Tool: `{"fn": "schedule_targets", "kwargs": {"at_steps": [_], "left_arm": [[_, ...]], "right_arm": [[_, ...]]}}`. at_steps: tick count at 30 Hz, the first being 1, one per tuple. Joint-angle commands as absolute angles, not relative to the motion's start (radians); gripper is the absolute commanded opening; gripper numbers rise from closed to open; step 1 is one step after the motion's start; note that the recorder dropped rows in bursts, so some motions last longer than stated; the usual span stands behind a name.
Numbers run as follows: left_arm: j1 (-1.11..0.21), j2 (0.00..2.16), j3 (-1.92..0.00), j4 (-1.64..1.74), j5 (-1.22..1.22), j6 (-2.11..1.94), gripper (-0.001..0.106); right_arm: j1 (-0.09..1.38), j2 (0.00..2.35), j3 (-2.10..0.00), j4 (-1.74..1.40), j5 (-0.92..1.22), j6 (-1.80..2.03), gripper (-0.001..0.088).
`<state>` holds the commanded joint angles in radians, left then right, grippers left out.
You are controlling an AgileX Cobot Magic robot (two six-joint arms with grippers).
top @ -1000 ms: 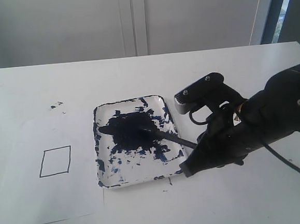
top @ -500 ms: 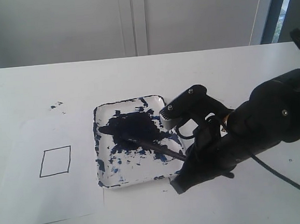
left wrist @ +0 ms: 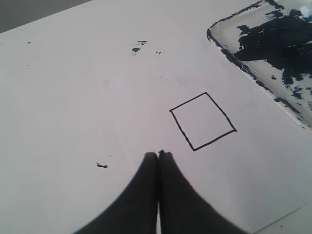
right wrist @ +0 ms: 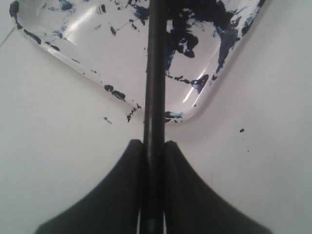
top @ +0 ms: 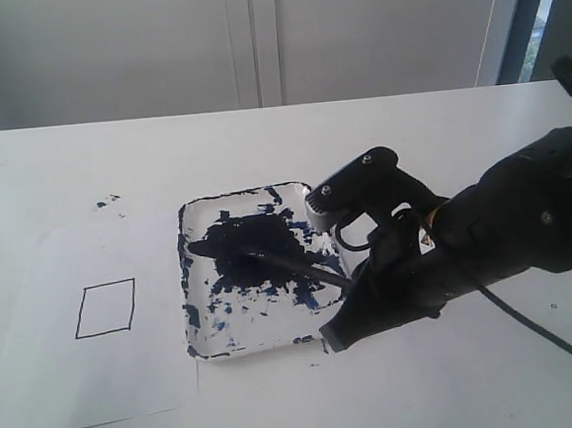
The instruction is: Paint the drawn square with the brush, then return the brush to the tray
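One brush (top: 300,268), thin and black, slants across the tray (top: 198,217). Its tip merges into the big dark paint blotch, so I cannot tell whether it touches. The handle runs out over the tray's corner into the right tool (top: 335,336), which is clenched on it, one finger on either side of the shaft. The tray is white and smeared navy-black, and it sits on the desk (top: 409,135) just beside the edge of a white paper sheet (top: 81,379). On that sheet, well apart from the tray, lies the drawn square (top: 105,309), outlined in black and blank inside. The left tool (left wrist: 158,155) is held up away from the paper and the square, its fingers pressed together on nothing. A few paint specks (top: 105,201) dot the desk beyond the paper.
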<state>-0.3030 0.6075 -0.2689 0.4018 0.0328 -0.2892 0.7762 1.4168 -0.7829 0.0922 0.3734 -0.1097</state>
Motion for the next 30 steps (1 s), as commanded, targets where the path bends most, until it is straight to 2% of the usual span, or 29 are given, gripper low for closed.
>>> {"fn": "schedule_targets", "kwargs": {"at_steps": [13, 23, 30], "left_arm": [[-0.303, 0.607, -0.269, 0.402, 0.033, -0.289, 0.0], [-0.303, 0.607, -0.269, 0.402, 0.031, -0.289, 0.0], [-0.303, 0.607, -0.269, 0.409, 0.029, -0.284, 0.0]], "right_arm": [[0.776, 1.474, -0.779, 0.084, 0.439, -0.11, 0.0], [0.776, 1.351, -0.83, 0.074, 0.462, -0.11, 0.0], [0.778, 1.455, -0.783, 0.07, 0.526, -0.112, 0.0]]}}
